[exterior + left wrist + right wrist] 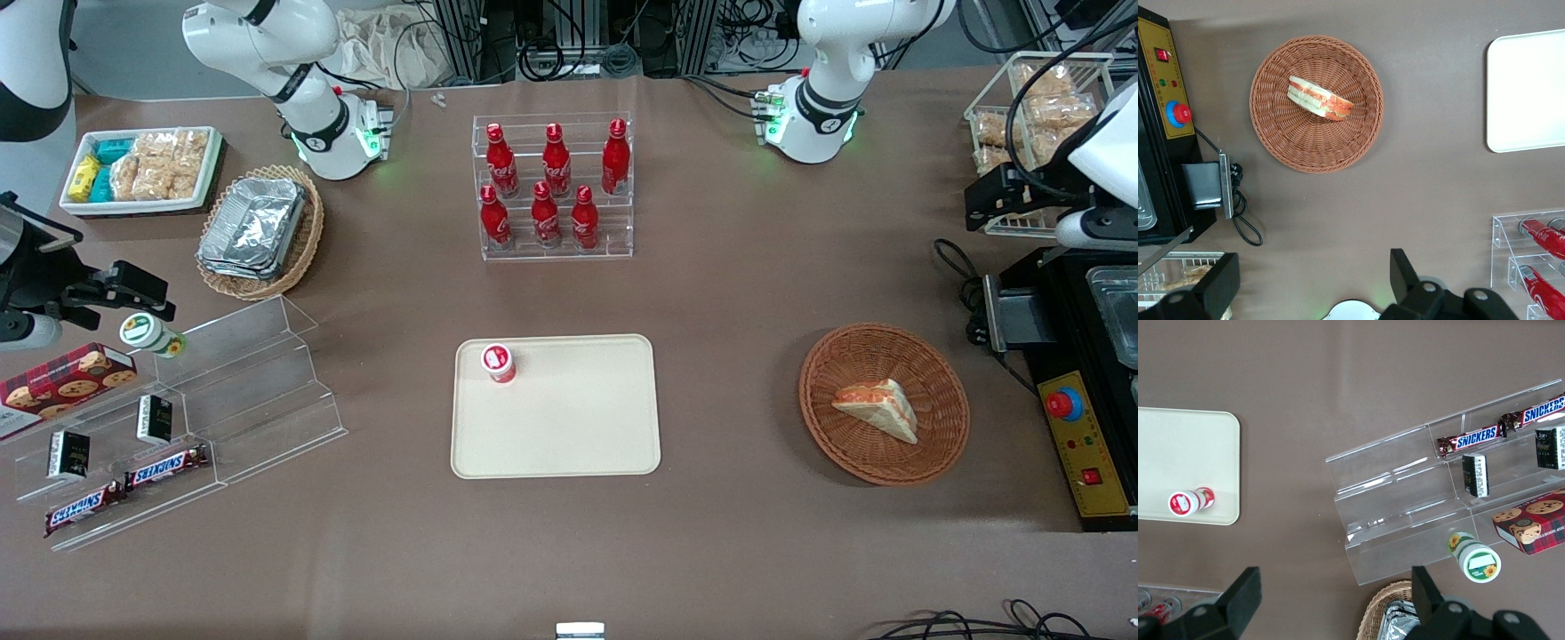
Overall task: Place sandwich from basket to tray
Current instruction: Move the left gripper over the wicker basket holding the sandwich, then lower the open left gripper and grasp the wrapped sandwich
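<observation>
Sandwich [878, 408] first, since it lies nearest the front camera of the task's things: we see it resting flat in the basket [942, 373], a white wedge with orange-red and green layers showing at its edge. We judge it light, soft and easily crushed, with layers that could slide apart, so we would close across the bread faces near the middle of the wedge with only gentle pressure, not on the thin tip. About as near, but toward the table's middle and well apart from the basket, sits the tray [569, 427], bare except for a small red-and-white cup [500, 363] in one corner. Farther from the camera, a clear rack of red bottles [553, 182] stands. Our gripper [1315, 283] hovers high above the table near the working arm's end, its fingers spread wide and holding nothing. In the front view the arm's own body cuts off at the frame edge, but we can see the fingers there.
</observation>
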You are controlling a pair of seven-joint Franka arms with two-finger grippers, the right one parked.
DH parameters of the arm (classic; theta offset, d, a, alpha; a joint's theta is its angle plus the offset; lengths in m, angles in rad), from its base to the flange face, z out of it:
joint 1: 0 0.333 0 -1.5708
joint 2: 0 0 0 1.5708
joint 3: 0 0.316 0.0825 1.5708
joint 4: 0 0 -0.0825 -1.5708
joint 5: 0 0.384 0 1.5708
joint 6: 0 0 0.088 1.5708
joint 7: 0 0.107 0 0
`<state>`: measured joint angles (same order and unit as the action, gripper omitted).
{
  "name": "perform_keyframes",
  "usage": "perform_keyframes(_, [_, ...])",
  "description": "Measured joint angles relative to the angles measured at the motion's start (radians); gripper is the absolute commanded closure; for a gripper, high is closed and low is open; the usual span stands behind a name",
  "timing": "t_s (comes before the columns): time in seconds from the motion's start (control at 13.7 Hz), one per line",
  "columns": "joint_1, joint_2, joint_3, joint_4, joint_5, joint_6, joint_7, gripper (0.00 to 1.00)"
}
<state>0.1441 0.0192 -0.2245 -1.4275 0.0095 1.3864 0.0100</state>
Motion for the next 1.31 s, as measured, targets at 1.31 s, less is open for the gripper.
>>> perform_keyframes(1.31, [0.007,0.234,0.017,-0.219,0.065,0.42,-0.821,0.0])
